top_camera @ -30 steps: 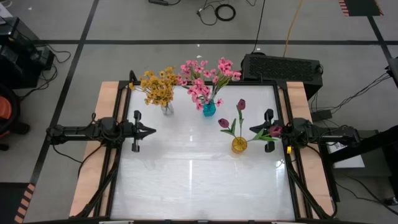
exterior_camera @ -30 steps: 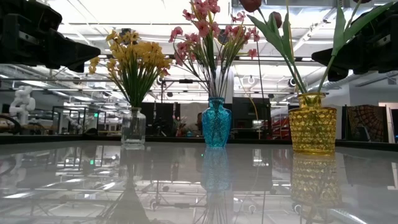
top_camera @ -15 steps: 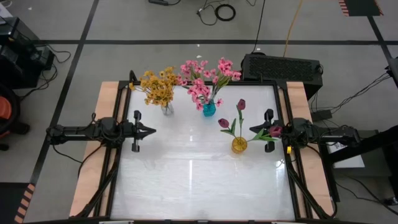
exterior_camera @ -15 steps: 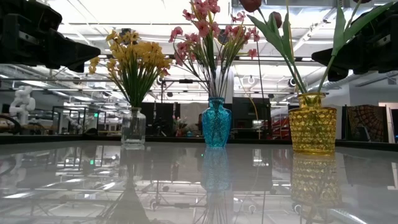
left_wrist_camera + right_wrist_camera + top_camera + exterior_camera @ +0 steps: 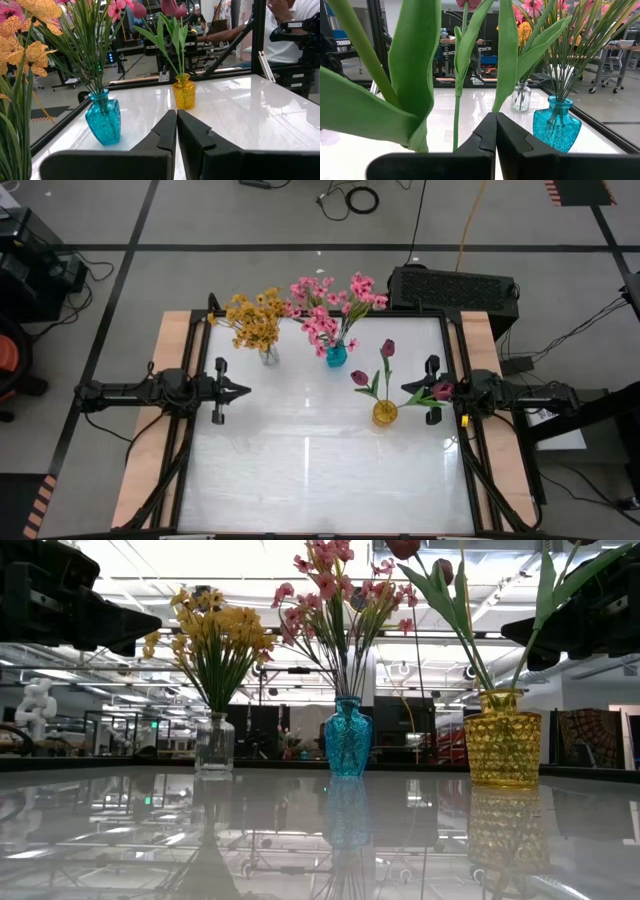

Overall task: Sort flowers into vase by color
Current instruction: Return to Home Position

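Note:
Yellow-orange sprays [image 5: 252,320] stand in a clear glass vase [image 5: 214,744]. Pink sprays [image 5: 330,305] stand in a blue vase [image 5: 348,738]. Dark magenta tulips [image 5: 387,348] stand with their stems in a yellow vase [image 5: 502,737]. One tulip bud [image 5: 441,391] leans out over the body of my right arm, and its leaves [image 5: 415,75] fill the right wrist view. My right gripper [image 5: 405,391] is shut just right of the yellow vase. My left gripper [image 5: 246,391] is shut at the table's left side, near of the clear vase.
The three vases stand in the table's far half, the yellow vase [image 5: 385,413] closest to my right gripper. The white glossy tabletop [image 5: 320,470] spreads toward the near edge. A black case [image 5: 455,288] sits beyond the far right corner. A person's arm [image 5: 225,35] shows past the table.

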`<control>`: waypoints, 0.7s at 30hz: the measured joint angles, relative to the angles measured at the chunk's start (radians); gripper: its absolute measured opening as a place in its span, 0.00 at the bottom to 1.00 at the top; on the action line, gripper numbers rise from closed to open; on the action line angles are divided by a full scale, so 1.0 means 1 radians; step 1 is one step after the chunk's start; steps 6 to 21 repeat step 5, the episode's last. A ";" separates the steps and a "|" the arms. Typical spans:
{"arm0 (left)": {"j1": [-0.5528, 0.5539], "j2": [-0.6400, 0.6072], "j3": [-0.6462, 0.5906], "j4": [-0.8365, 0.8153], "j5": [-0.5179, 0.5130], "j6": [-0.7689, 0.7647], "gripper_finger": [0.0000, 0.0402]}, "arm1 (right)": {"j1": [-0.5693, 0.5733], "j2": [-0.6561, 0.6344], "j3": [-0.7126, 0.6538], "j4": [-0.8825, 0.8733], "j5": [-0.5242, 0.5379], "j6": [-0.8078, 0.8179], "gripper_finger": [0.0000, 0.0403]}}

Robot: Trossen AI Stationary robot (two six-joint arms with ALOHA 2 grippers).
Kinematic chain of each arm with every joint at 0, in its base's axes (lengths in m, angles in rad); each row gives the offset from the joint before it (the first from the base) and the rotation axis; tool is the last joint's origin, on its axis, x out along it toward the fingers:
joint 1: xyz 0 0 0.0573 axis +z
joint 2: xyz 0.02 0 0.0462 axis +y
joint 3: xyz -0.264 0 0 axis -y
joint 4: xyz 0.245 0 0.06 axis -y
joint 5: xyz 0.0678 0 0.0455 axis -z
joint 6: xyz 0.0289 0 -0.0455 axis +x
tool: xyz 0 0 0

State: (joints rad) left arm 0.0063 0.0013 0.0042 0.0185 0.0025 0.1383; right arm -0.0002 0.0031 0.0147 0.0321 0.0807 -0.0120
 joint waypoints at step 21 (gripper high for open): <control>0.000 0.000 0.000 0.000 0.000 0.000 0.06 | 0.000 0.000 0.000 0.000 0.000 0.000 0.00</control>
